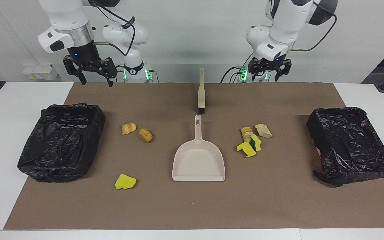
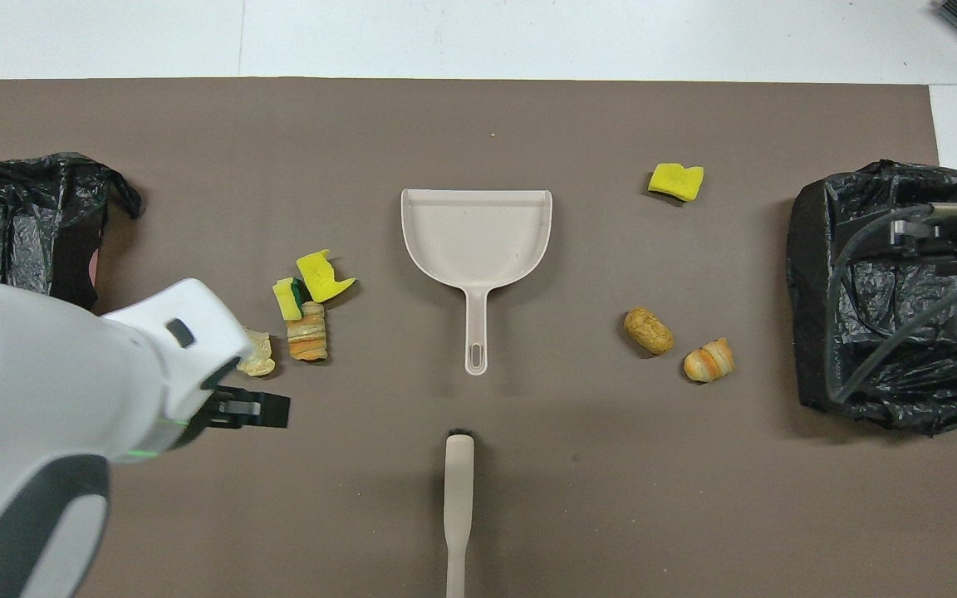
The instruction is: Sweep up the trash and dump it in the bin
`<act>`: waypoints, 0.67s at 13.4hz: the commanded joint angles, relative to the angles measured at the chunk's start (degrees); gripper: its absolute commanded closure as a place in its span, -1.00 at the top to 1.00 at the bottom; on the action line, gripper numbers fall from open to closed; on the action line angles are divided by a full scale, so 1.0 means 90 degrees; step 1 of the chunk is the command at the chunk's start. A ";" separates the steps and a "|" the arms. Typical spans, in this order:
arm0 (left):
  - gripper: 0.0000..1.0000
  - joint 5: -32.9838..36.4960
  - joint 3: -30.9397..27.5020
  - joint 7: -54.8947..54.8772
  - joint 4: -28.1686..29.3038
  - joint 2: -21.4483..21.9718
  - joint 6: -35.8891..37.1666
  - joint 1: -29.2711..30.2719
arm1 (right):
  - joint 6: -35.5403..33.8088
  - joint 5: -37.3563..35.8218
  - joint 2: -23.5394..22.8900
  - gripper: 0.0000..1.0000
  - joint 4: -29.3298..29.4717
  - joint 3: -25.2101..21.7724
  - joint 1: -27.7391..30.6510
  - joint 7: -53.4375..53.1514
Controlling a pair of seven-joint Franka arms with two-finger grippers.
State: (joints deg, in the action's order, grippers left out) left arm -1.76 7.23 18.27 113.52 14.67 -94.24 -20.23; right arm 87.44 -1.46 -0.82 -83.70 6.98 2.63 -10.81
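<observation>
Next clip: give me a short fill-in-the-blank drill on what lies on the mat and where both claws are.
1. The dustpan lies with its handle pointing toward the ____.
2. Counting every scrap of trash on the mat, there are ____ pieces.
3. Neither the left claw nor the right claw holds anything; both are ____.
4. A black-lined bin sits at each end of the mat, ____ bins in all.

Missing words: brush; seven; open; two
</observation>
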 commanded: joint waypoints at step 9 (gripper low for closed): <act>1.00 -0.0292 -0.0120 0.2919 0.2765 0.0109 -0.2857 -0.3453 | 0.0400 -0.0023 -0.0045 1.00 -0.0212 0.0075 -0.0419 -0.0584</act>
State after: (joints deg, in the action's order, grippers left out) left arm -3.79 7.45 41.60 134.35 16.08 -115.14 -47.67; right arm 88.43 -1.45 -0.91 -84.26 7.48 0.84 -12.78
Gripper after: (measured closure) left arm 0.000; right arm 0.000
